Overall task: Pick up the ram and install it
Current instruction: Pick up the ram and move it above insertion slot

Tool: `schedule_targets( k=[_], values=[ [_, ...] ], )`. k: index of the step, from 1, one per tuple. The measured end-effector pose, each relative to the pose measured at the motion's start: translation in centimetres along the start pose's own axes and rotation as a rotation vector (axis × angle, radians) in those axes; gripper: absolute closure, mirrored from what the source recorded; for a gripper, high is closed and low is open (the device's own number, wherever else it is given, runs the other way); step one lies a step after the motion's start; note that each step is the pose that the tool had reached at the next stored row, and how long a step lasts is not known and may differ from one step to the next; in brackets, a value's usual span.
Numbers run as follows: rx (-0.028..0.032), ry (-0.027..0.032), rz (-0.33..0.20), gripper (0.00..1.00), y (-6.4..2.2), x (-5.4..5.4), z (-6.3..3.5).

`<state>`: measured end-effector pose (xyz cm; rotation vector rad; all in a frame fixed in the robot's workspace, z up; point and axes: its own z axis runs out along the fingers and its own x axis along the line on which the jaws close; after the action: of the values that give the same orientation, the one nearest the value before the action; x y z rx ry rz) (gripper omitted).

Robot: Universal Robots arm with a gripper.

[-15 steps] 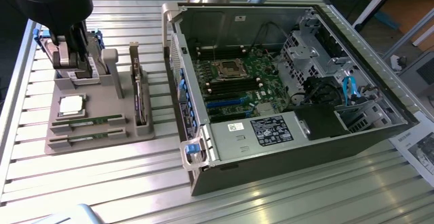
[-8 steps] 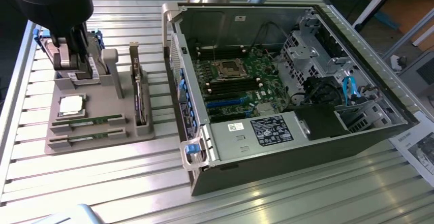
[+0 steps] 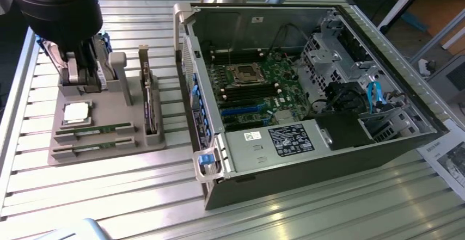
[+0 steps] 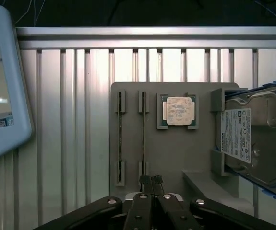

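Exterior view, slatted metal table (image 3: 109,196), open computer case (image 3: 291,183), perhaps desks (image 3: 439,8) behind

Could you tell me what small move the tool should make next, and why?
Probably open the tool: it is shut and holds nothing, while the ram stick nearest it lies on edge in the gray holder, so the closed fingers could not straddle it.

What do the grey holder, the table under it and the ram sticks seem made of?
Grey holder: matte, even grey, likely plastic. Table: bright, reflective ribbed slats, probably aluminium. Ram sticks: thin green circuit board, apparently fibreglass laminate.
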<state>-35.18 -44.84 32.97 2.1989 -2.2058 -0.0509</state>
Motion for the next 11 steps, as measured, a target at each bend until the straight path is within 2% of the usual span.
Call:
schedule_targets(
  k=[11],
  values=[
    [0.0,0.0,0.0,0.9,-0.02,0.7,1.82]
  ],
)
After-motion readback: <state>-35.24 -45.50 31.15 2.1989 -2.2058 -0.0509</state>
